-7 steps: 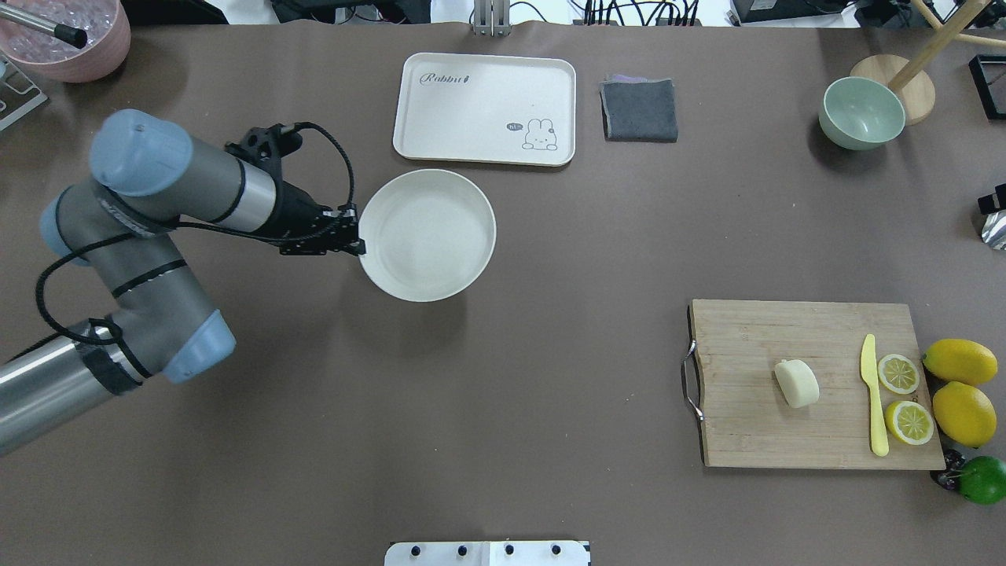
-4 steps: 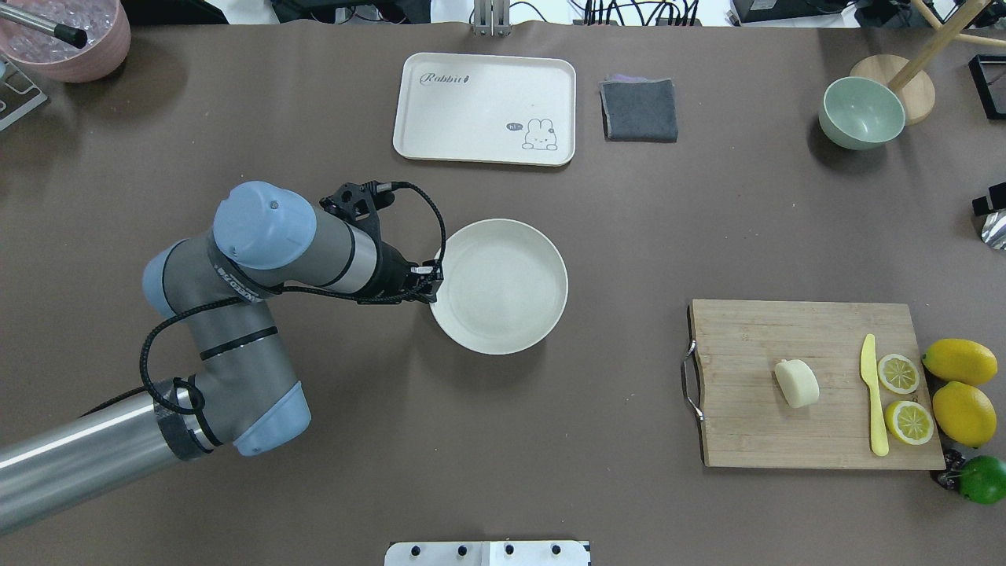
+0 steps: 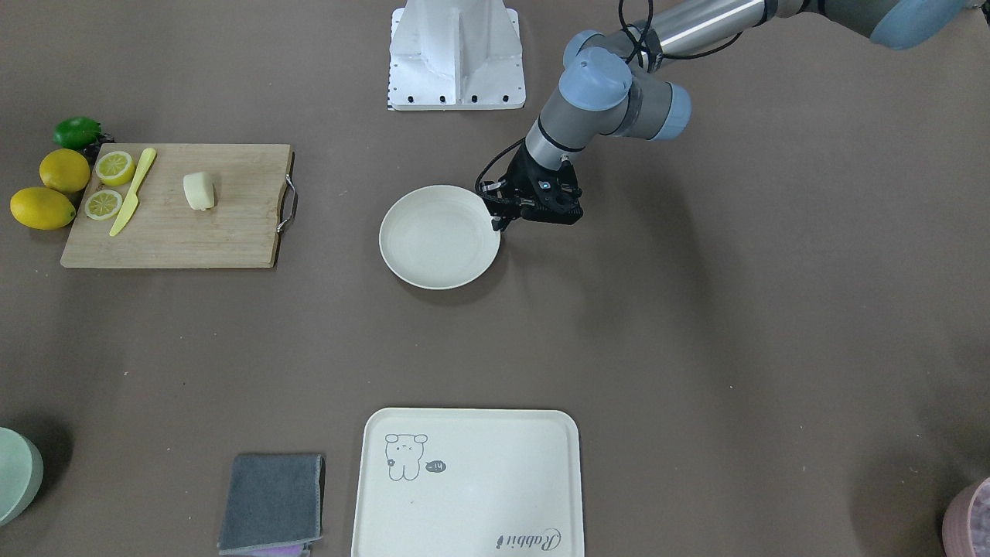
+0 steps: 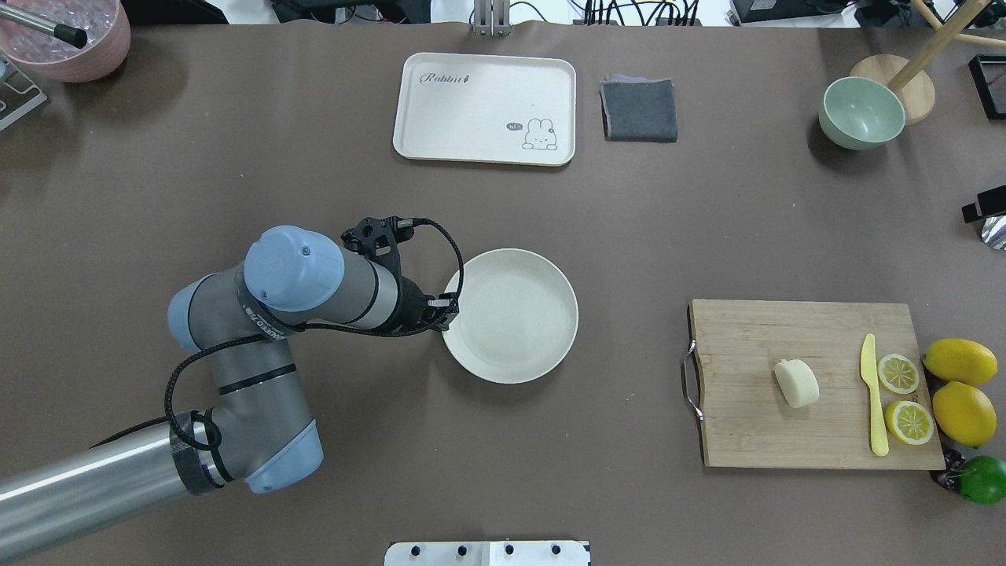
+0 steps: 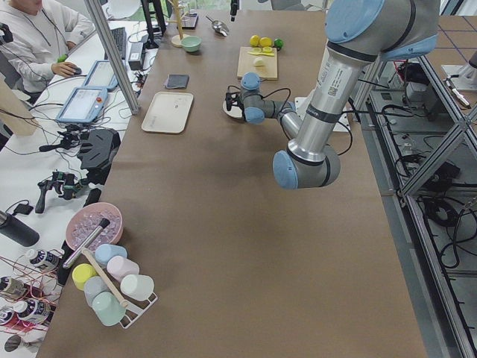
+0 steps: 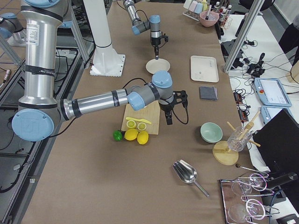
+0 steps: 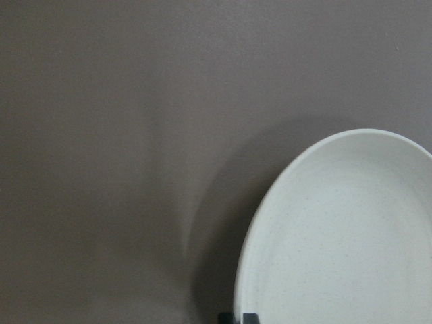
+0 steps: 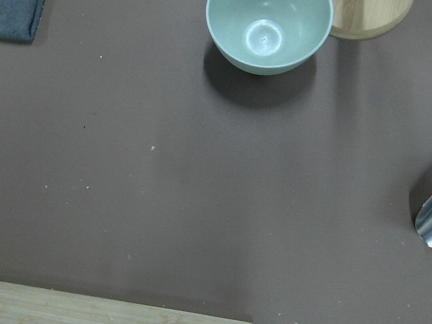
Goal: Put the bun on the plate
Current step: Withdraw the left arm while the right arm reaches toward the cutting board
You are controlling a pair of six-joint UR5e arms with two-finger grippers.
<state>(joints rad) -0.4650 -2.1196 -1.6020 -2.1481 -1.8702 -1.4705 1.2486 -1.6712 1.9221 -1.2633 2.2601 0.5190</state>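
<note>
Plate (image 4: 511,346): round, shallow, off-white dish with a matte, faintly speckled surface and a raised rim. It sits flat on the brown table cover (image 4: 550,487) near centre, nothing in it. The left gripper (image 3: 497,223) is at the plate's 9 o'clock edge in the overhead view. In the wrist view its dark fingertips (image 7: 250,318) are drawn together on the rim, pinching it.

Bun (image 4: 796,383): small, pale cream, smooth, rounded oblong lump. It lies on a rectangular bamboo cutting board (image 4: 747,424) with a metal handle, at 4 o'clock from the plate and well apart. Only bare table lies between them.

At 3 o'clock of the bun on the board: a slim yellow plastic knife (image 4: 872,397), then two lemon slices (image 4: 898,373). Off the board's 3 o'clock edge: two whole lemons (image 4: 960,360) and a green lime (image 4: 982,479).

At 12 o'clock of the plate is a cream rectangular tray (image 4: 471,110) with a rabbit drawing. A folded grey cloth (image 4: 640,110) lies at 1 o'clock and a sage-green bowl (image 4: 860,114) at 2 o'clock.

The right gripper (image 6: 168,120) hangs pointing down beside the board. Its fingers are too small to read, so I cannot tell whether they are apart or together.
</note>
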